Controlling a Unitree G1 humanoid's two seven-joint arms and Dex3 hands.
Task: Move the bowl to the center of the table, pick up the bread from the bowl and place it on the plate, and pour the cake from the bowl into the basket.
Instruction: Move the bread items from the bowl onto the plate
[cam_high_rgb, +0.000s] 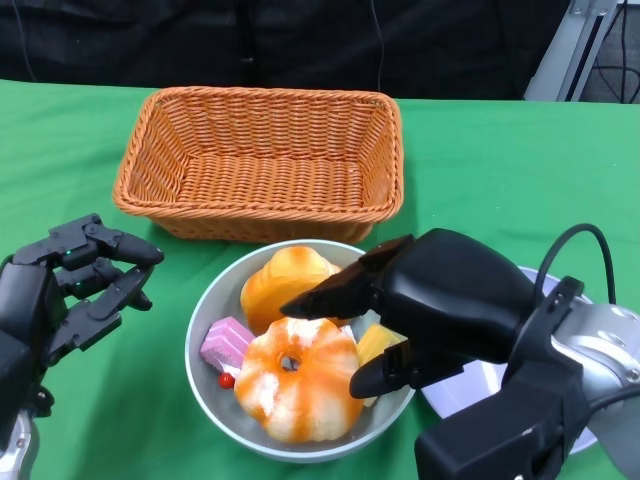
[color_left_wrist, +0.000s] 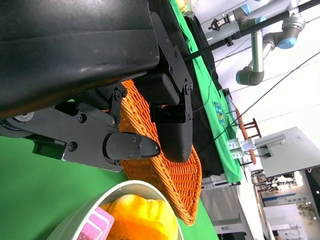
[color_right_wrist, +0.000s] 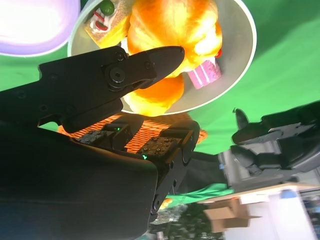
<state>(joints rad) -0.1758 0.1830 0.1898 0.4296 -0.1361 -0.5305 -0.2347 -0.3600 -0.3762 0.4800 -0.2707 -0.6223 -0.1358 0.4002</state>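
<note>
Head view: I see a round grey bowl (cam_high_rgb: 205, 375) on the green tablecloth (cam_high_rgb: 500, 170), near the table's front edge and just in front of the rectangular orange wicker basket (cam_high_rgb: 262, 160), which sits behind it with its near wall almost at the bowl's far rim.

In the bowl: a ring-shaped orange-and-white glazed bread (cam_high_rgb: 297, 380) at the front, a rounded golden-yellow bun (cam_high_rgb: 282, 282) behind it, a pink slice of cake (cam_high_rgb: 226, 342) against the left wall, a small red bead-like piece (cam_high_rgb: 227, 380) beside it. A yellowish piece (cam_high_rgb: 376, 343) shows under my right hand; I cannot tell what it is.

My right black hand (cam_high_rgb: 390, 315) hangs over the bowl's right half, fingers apart, one long finger stretched above the glazed bread, another lower by the bowl's right rim. Nothing is in it. Whether a fingertip touches the bread I cannot tell.

A pale lavender round plate (cam_high_rgb: 470, 385) lies right of the bowl, mostly hidden under the right forearm.

My left black hand (cam_high_rgb: 85, 280) hovers left of the bowl, apart from it, fingers curled and mostly closed, holding nothing.
</note>
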